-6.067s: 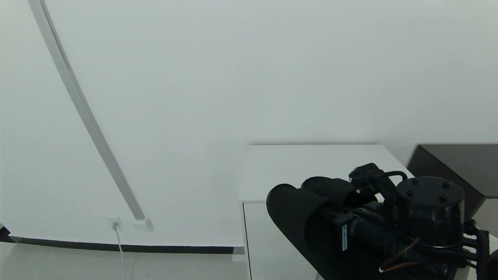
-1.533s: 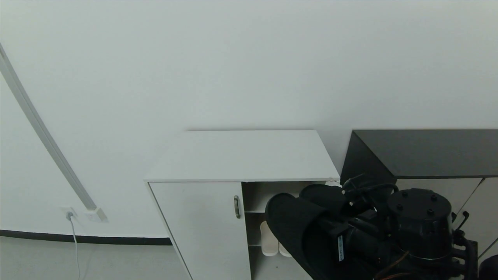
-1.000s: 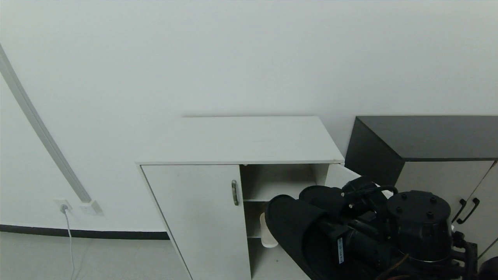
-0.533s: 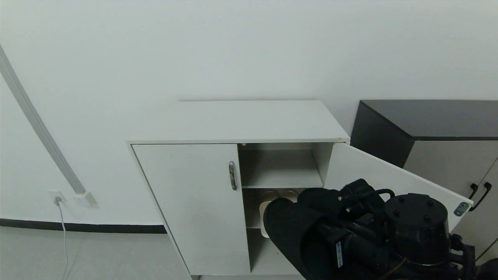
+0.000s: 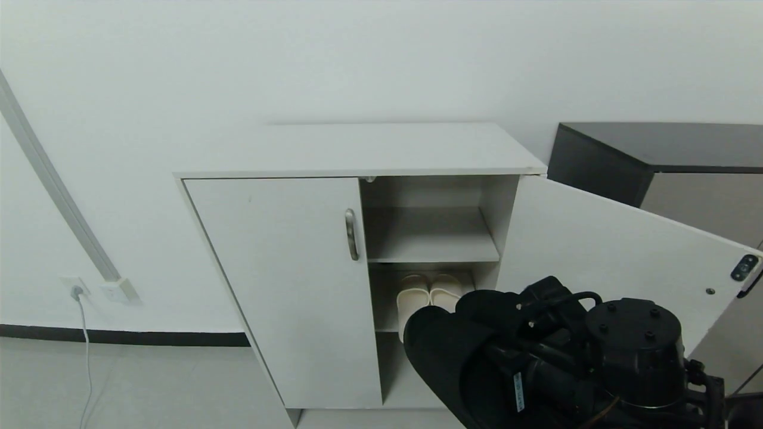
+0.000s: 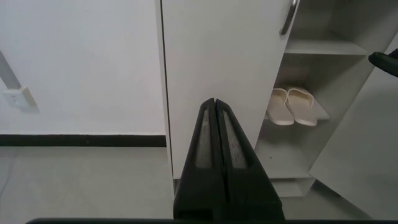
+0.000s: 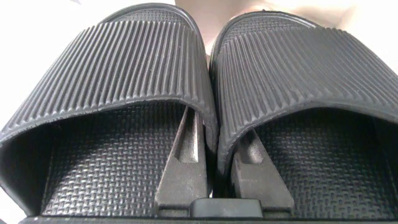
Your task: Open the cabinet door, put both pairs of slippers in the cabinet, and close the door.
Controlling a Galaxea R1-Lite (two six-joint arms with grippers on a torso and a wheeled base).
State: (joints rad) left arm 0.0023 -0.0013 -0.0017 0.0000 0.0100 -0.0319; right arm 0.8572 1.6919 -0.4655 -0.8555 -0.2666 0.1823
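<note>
Black slippers (image 5: 447, 351) nearer open cabinet (image 5: 387, 149)

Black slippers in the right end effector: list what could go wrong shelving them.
The right end effector pinches the black slippers only by their adjoining side walls; one may slip free.
The white slippers already sit inside; pushing in beside them could knock them.
The open door stands close beside the held pair and may get bumped.

I read this as a plain indoor room, whether home hallway or office I cannot tell: bare white wall (image 5: 381, 59), a white 2-door cabinet (image 5: 268, 268) with cream slippers (image 5: 429, 291) shelved inside, a dark cabinet (image 5: 596, 170) beside it, wall socket (image 5: 74, 289), cable trunking (image 5: 53, 185), black skirting (image 5: 119, 337), grey floor (image 5: 149, 387).
</note>
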